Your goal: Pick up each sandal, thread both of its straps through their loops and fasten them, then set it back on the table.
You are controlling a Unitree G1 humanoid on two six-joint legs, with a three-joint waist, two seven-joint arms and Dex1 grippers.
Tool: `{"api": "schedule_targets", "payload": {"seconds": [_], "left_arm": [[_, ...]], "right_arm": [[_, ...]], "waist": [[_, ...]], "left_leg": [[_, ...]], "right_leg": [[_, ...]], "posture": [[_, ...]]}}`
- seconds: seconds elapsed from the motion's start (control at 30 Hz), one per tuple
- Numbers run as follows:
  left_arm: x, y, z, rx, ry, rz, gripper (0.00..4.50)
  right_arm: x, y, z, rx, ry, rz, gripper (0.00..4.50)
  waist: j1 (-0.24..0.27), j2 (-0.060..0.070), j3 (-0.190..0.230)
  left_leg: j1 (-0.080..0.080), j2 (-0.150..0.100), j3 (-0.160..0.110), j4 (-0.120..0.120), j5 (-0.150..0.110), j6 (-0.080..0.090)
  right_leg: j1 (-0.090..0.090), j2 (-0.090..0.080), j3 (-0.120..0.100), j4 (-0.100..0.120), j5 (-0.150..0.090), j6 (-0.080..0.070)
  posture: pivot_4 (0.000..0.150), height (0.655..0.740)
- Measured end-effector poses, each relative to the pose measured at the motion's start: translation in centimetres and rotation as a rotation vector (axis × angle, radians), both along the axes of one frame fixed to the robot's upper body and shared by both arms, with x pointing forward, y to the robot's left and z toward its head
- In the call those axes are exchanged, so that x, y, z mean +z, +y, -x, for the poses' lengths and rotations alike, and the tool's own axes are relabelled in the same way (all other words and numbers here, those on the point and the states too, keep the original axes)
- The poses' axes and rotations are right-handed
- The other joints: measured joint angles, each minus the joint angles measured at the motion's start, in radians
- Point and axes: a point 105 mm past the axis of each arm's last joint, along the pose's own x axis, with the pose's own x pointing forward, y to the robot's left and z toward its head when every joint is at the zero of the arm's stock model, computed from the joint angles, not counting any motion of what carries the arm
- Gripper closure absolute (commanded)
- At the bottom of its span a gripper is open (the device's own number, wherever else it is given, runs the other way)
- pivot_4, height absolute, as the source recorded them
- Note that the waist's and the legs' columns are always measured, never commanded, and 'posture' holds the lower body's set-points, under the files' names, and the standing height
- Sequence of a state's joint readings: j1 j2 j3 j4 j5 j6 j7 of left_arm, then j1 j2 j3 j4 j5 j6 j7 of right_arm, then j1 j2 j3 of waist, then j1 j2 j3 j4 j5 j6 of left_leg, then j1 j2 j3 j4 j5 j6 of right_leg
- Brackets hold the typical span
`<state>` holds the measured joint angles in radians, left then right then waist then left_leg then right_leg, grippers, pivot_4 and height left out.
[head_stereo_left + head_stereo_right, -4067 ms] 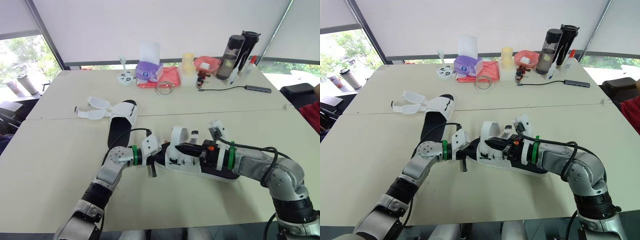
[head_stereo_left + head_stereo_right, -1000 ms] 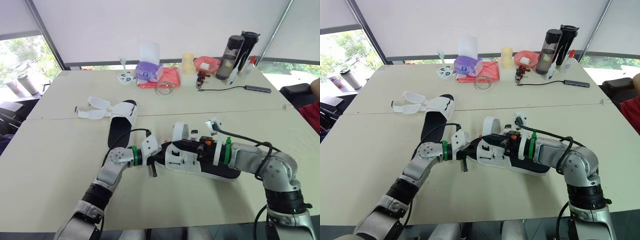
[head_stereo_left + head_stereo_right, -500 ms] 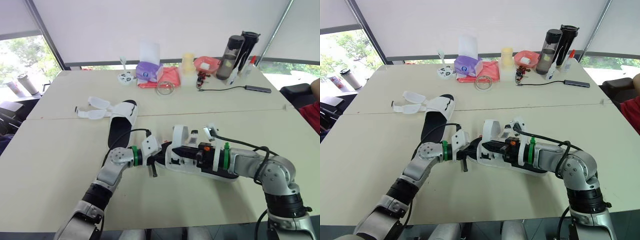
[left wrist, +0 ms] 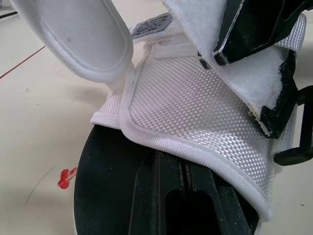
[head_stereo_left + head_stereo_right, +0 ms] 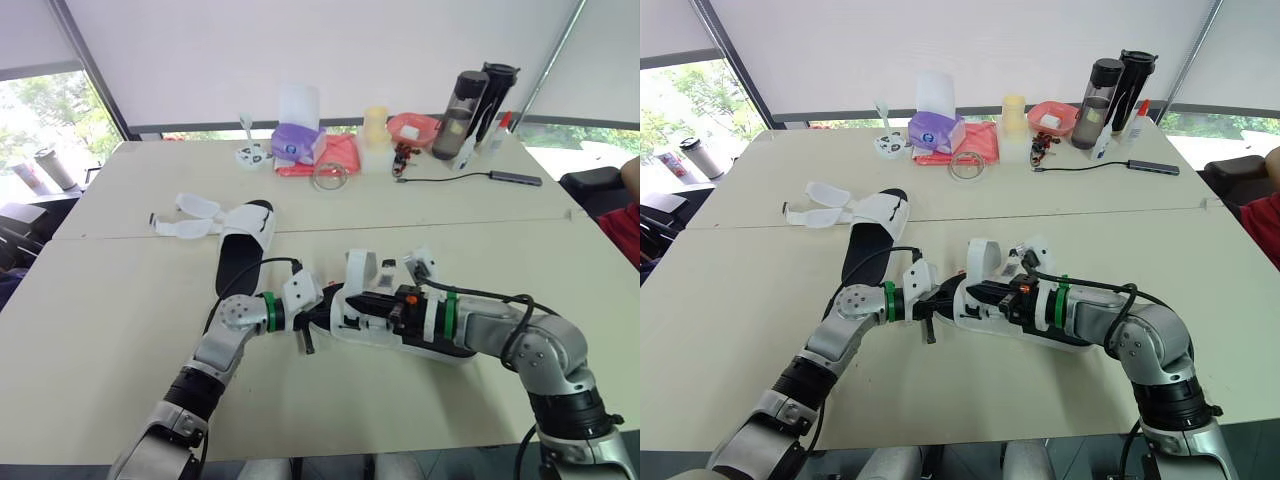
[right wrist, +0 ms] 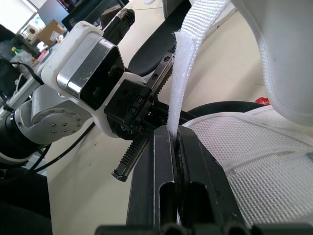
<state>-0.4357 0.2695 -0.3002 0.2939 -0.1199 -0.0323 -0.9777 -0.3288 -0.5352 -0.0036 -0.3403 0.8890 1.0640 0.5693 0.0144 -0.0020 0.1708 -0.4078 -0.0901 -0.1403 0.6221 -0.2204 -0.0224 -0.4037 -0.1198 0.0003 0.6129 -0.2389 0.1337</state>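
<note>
At the front of the pale table (image 5: 90, 330), a black-soled white mesh sandal (image 5: 420, 335) is held low betw. both arms. The left gripper (image 5: 322, 313) lies shut over the sole's toe end. The right gripper (image 5: 355, 298) is pinched shut on a white webbing strap (image 6: 178, 98). For a clean thread, the strap should be drawn taut & fed straight at the black plastic loop (image 4: 293, 157), w/ the sole steadied. A second sandal (image 5: 243, 240), straps undone, lies apart at far left. Dark bottles (image 5: 462, 100), a purple tissue box (image 5: 292, 143) & a black cable (image 5: 450, 178) are ranged well clear. Only the sandal's own raised flaps are judged an obstacle.
</note>
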Motion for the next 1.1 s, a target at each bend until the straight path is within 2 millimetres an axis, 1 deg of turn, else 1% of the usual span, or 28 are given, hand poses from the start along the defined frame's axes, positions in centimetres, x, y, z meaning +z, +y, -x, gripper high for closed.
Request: {"api": "schedule_targets", "payload": {"seconds": [0.1, 0.23, 0.33, 0.47, 0.6, 0.67, 0.93, 1.1], "left_arm": [[0.0, 0.0, 0.0, -0.001, 0.000, 0.000, 4.50], [0.0, 0.0, 0.0, 0.000, 0.000, 0.000, 4.50], [0.0, 0.0, 0.0, 0.000, 0.000, 0.000, 4.50], [0.0, 0.0, 0.0, -0.001, -0.001, 0.001, 4.50], [0.0, 0.0, 0.0, 0.002, -0.001, 0.001, 4.50], [0.0, 0.0, 0.0, 0.003, -0.001, 0.002, 4.50], [0.0, -0.1, 0.0, 0.003, -0.001, 0.005, 4.50], [0.0, -0.2, 0.0, 0.003, -0.002, 0.006, 4.50]], "right_arm": [[-0.1, 0.0, 0.5, 0.024, 0.010, 0.002, 4.43], [-0.3, 0.4, 1.7, 0.088, 0.052, -0.005, 4.43], [-0.4, 0.5, 2.1, 0.100, 0.071, -0.012, 4.43], [-0.4, 0.5, 1.9, 0.083, 0.060, -0.003, 4.43], [-0.5, 0.5, 0.6, 0.019, 0.011, 0.022, 4.43], [-0.6, 0.6, 0.3, 0.012, -0.009, 0.042, 4.43], [-0.6, 0.0, 0.5, 0.061, -0.062, 0.108, 4.43], [-0.4, -0.2, 0.6, 0.052, -0.027, 0.071, 4.43]], "waist": [[0.000, 0.000, 0.000], [0.000, 0.000, 0.000], [0.000, 0.000, 0.000], [0.000, 0.000, 0.000], [0.000, 0.000, 0.000], [0.000, 0.000, 0.000], [0.002, 0.000, 0.000], [0.002, -0.001, 0.000]], "left_leg": [[0.000, 0.000, 0.000, 0.000, 0.000, 0.000], [0.000, 0.000, 0.000, 0.000, 0.000, 0.000], [0.000, 0.000, 0.000, 0.000, 0.000, 0.000], [0.000, 0.000, 0.000, 0.000, 0.000, 0.000], [0.000, 0.000, 0.000, 0.000, 0.000, 0.000], [0.000, 0.000, 0.000, 0.000, 0.000, 0.000], [0.000, 0.000, 0.000, 0.000, 0.000, 0.000], [0.000, 0.000, 0.000, 0.000, 0.000, 0.000]], "right_leg": [[0.000, 0.000, 0.000, 0.000, 0.000, 0.000], [0.000, 0.000, 0.000, 0.000, 0.000, 0.000], [0.000, 0.000, 0.000, 0.000, 0.000, 0.000], [0.000, 0.000, 0.000, 0.000, -0.001, 0.000], [0.000, 0.000, 0.000, 0.000, -0.001, 0.000], [0.000, 0.000, 0.000, 0.000, -0.001, 0.000], [0.001, 0.000, 0.000, -0.001, -0.001, 0.001], [0.000, 0.000, 0.000, -0.001, -0.001, 0.000]], "posture": [[0.150, 0.7400], [0.150, 0.7400], [0.150, 0.7400], [0.150, 0.7400], [0.150, 0.7400], [0.150, 0.7400], [0.150, 0.7400], [0.150, 0.7400]]}}
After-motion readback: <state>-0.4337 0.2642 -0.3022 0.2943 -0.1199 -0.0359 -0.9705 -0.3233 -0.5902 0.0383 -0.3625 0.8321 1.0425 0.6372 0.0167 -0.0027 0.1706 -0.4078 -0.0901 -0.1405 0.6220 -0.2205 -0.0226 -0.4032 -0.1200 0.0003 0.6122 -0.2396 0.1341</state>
